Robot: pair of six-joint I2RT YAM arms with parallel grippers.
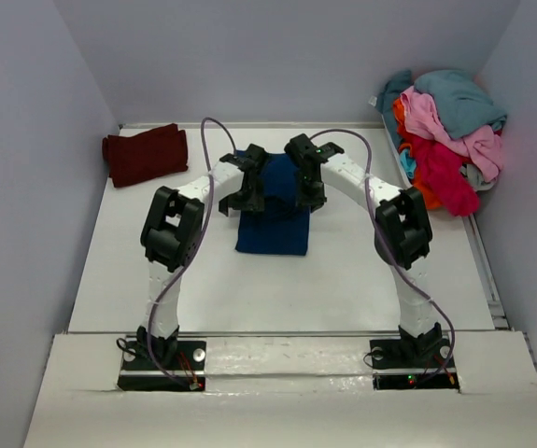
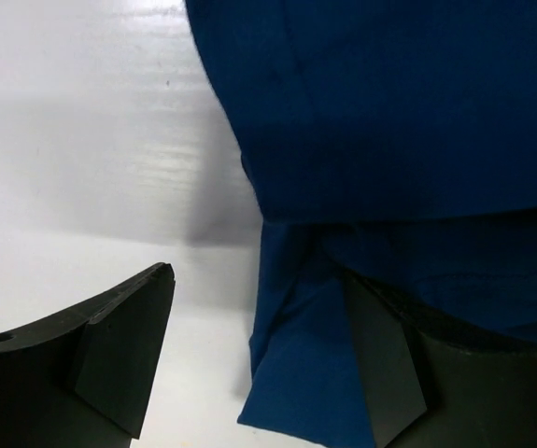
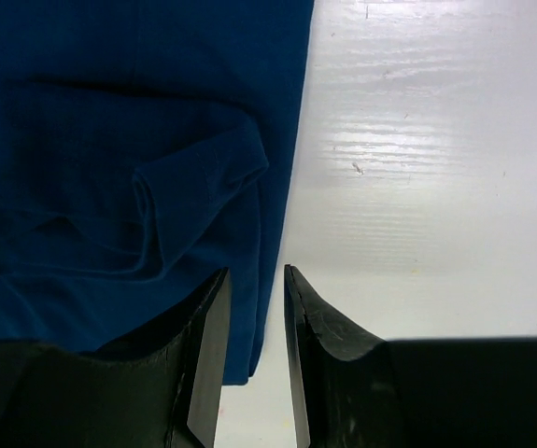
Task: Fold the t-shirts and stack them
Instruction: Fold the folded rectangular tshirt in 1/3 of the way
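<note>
A navy blue t-shirt point(image 1: 273, 224) lies partly folded in the middle of the table, a narrow strip running away from the arms. Both grippers hover over its far half. My left gripper point(image 1: 247, 193) stands wide open at the cloth's left edge. In the left wrist view point(image 2: 257, 273) a loose corner of the navy shirt point(image 2: 315, 373) lies between the jaws, against the right finger point(image 2: 389, 364). My right gripper point(image 1: 308, 187) is over the right edge. Its jaws point(image 3: 256, 271) are narrowly open, with the navy shirt's edge point(image 3: 259, 308) in the gap and bare table beside it.
A dark maroon t-shirt point(image 1: 145, 155) lies folded at the back left. A heap of unfolded t-shirts point(image 1: 447, 131) in teal, pink, red and orange sits at the back right corner. White table point(image 1: 343, 280) extends in front of the navy shirt.
</note>
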